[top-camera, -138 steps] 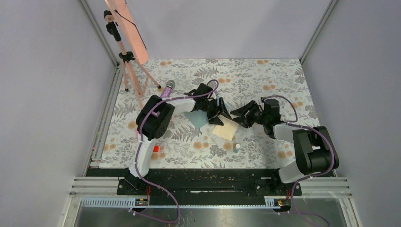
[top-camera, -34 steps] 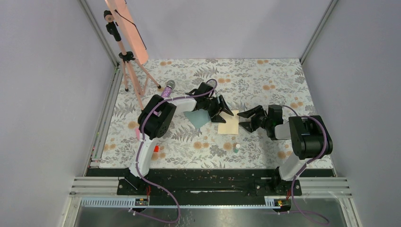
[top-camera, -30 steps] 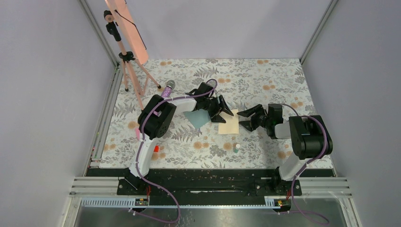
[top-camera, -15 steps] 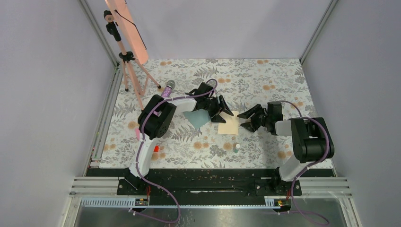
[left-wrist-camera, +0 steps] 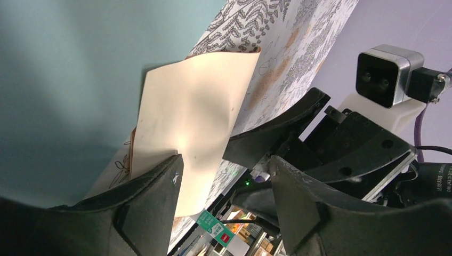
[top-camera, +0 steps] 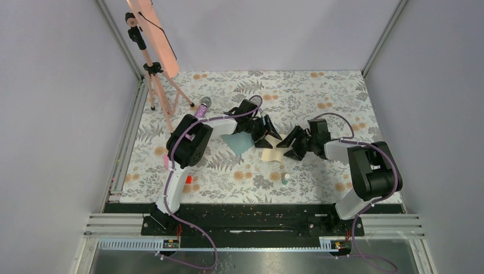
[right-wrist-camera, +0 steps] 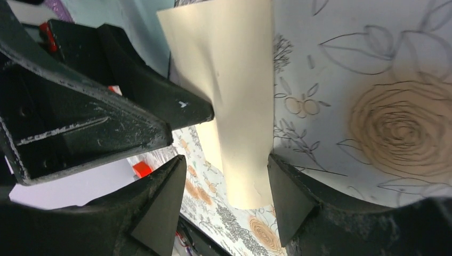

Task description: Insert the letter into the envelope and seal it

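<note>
The letter [top-camera: 273, 154], a pale tan sheet, lies buckled on the floral mat between the two grippers. In the left wrist view the letter [left-wrist-camera: 197, 117] bows upward. The teal envelope [top-camera: 238, 142] lies flat to its left, under the left arm, and fills the left of the left wrist view as the envelope [left-wrist-camera: 64, 80]. My left gripper [top-camera: 267, 137] [left-wrist-camera: 226, 160] is open, one finger over the letter's near edge. My right gripper [top-camera: 289, 146] [right-wrist-camera: 226, 159] is open and straddles the letter [right-wrist-camera: 234, 90], its right finger against the sheet's edge.
A small teal bottle with a white cap [top-camera: 285, 178] stands just in front of the letter. A red block [top-camera: 187, 179] lies near the left arm's base. A purple microphone-like thing [top-camera: 201, 107] and a tripod with a salmon panel [top-camera: 153, 34] stand at the back left.
My right gripper has come down onto the letter, which has buckled. The left arm and envelope have stayed put.
</note>
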You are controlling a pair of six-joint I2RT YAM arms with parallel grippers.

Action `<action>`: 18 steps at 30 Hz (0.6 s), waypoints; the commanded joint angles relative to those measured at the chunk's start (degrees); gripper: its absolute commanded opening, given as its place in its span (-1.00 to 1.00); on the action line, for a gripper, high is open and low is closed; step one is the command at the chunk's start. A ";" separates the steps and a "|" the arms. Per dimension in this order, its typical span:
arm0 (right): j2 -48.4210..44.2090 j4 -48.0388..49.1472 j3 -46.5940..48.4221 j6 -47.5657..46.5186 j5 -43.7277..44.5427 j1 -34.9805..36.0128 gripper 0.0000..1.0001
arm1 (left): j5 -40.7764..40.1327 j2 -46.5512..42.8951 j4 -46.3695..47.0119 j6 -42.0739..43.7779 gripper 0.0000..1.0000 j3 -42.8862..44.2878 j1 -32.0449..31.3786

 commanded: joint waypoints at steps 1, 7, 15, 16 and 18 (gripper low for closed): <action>2.13 1.54 -2.21 -0.15 -0.97 1.30 0.31 | -0.09 0.99 -1.02 1.24 0.27 -0.76 -0.18; 1.91 17.35 -5.25 6.16 -7.88 1.28 0.31 | -0.11 1.14 -1.08 1.24 0.27 -1.11 -0.22; 12.19 62.03 -11.48 30.36 -13.46 1.25 0.29 | -0.10 0.75 -0.81 1.28 0.27 -1.63 -0.22; 13.69 66.26 -11.91 32.49 -13.07 1.25 0.29 | -0.11 0.71 -0.78 1.29 0.27 -1.67 -0.24; 15.89 71.22 -12.27 35.11 -12.47 1.26 0.27 | -0.14 0.49 -0.77 1.32 0.27 -1.84 -0.19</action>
